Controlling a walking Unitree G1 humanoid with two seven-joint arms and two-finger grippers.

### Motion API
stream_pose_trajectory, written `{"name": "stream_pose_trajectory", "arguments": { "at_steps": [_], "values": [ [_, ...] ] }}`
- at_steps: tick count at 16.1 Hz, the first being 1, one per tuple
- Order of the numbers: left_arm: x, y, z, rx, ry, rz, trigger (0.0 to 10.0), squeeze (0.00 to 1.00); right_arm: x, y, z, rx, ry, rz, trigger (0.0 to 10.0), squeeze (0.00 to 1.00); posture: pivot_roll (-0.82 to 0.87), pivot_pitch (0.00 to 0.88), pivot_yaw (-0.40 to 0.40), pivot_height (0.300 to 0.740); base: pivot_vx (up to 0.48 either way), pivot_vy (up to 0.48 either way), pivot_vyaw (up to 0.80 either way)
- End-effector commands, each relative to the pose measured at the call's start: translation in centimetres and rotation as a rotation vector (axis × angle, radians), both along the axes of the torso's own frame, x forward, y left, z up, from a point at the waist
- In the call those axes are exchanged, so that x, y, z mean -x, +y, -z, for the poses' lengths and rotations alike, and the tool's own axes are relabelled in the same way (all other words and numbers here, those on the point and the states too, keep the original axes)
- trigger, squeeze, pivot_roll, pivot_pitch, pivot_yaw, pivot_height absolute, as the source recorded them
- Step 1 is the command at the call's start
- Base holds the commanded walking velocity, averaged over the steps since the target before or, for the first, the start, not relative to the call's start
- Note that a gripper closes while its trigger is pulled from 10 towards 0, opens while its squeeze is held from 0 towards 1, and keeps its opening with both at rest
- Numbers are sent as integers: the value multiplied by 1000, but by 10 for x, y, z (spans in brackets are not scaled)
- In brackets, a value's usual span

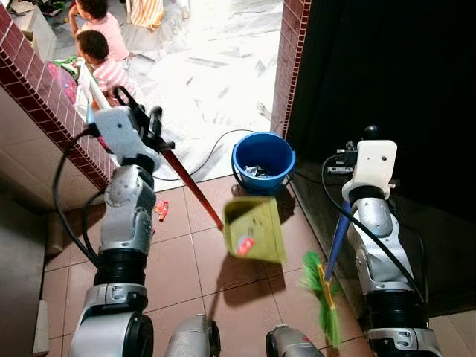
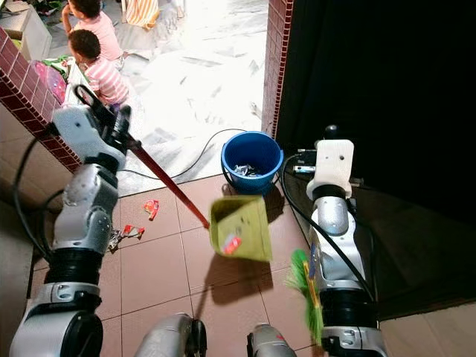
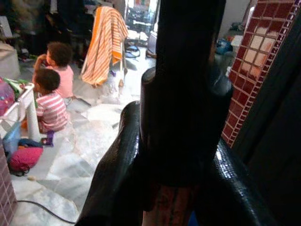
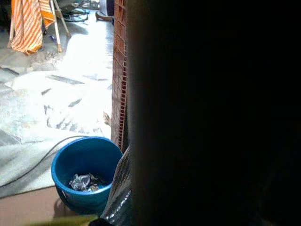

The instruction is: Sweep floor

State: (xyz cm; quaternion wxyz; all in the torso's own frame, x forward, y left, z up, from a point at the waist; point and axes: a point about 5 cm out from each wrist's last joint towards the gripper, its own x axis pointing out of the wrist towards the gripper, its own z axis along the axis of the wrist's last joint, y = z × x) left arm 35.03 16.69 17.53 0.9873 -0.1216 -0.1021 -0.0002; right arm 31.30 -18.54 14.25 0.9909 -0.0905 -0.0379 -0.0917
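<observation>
While two people (image 1: pixel 100 44) sit on the pale floor beyond the brick wall (image 1: pixel 44 104) at far left, the left gripper (image 1: pixel 141 123) is raised and clamped around the red handle (image 1: pixel 192 187) of the green dustpan (image 1: pixel 255 229). That dustpan hangs in the air, tilted, above the brown tiled floor (image 1: pixel 186 268), with a small red scrap (image 1: pixel 245 244) lying in its tray. Red litter (image 1: pixel 161 210) lies on the tiles near the left arm. Just beyond the dustpan stands a blue bucket (image 1: pixel 262 160) with crumpled waste inside, beside a brick pillar (image 1: pixel 291 59). Further right, the right gripper (image 1: pixel 349 195) holds the blue handle of the green broom (image 1: pixel 321 297), whose bristles point down at the tiles.
</observation>
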Motion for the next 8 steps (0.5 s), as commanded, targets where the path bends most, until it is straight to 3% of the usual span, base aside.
{"name": "stream_pose_trajectory", "arguments": {
  "at_steps": [1, 3, 8],
  "values": [
    [-1, 14, -27, 10, -99, -60, 10000, 0, 2, -2, 8, 10, 38, 9, 10000, 0, -118, 120, 75, 740, 0, 0, -544],
    [-1, 21, -36, 20, -127, -87, 10000, 0, 1, -3, 9, 11, 42, 5, 10000, 0, -116, 123, 73, 740, 0, 0, -547],
    [-10, 41, -95, 62, -279, -144, 10000, 0, -2, 2, 16, -1, 80, -42, 10000, 0, -112, 124, 65, 740, 0, 0, -494]
  ]
}}
